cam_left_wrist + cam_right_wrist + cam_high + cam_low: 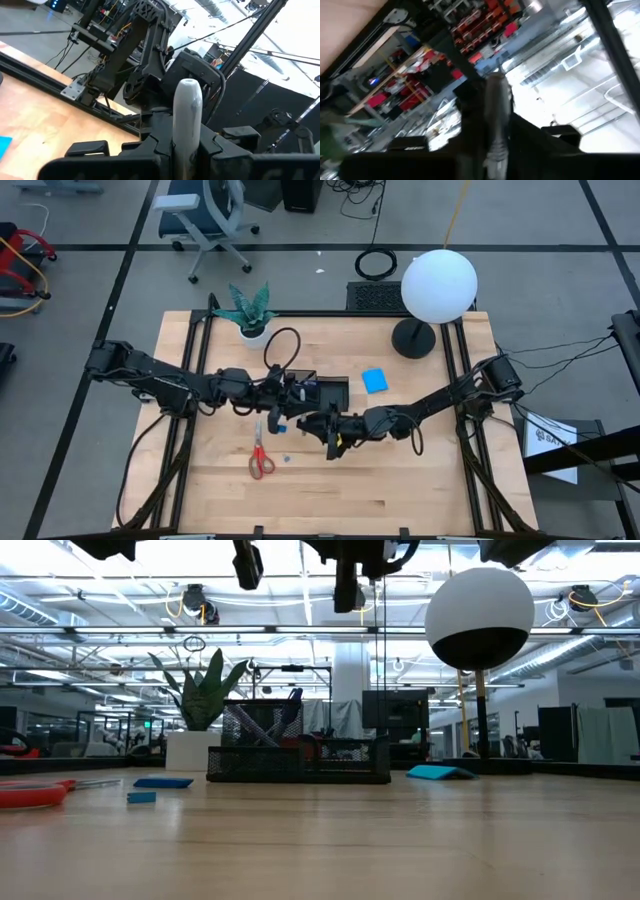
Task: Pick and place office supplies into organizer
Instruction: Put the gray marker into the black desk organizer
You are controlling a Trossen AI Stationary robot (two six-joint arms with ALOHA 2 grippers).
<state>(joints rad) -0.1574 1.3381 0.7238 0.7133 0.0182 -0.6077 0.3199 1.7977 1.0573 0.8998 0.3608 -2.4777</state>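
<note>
Scissors (pixel 261 461) lie nearest, untouched on the table (pixel 400 490). Beyond, the right gripper (pixel 330 438) and left gripper (pixel 272 418) are both on one pen just short of the organizer (pixel 318 393). The pen, released early or tilted, would miss it.

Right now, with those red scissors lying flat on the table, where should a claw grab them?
Probably across the narrow metal blades of the red scissors, coming straight down from above. They lie flat with open wood around them, handles toward the table's front edge, and the looped handles look too wide for a small claw.

Pale smooth wood table (pixel 400 480); black wire-mesh organizer (pixel 300 755).
</note>
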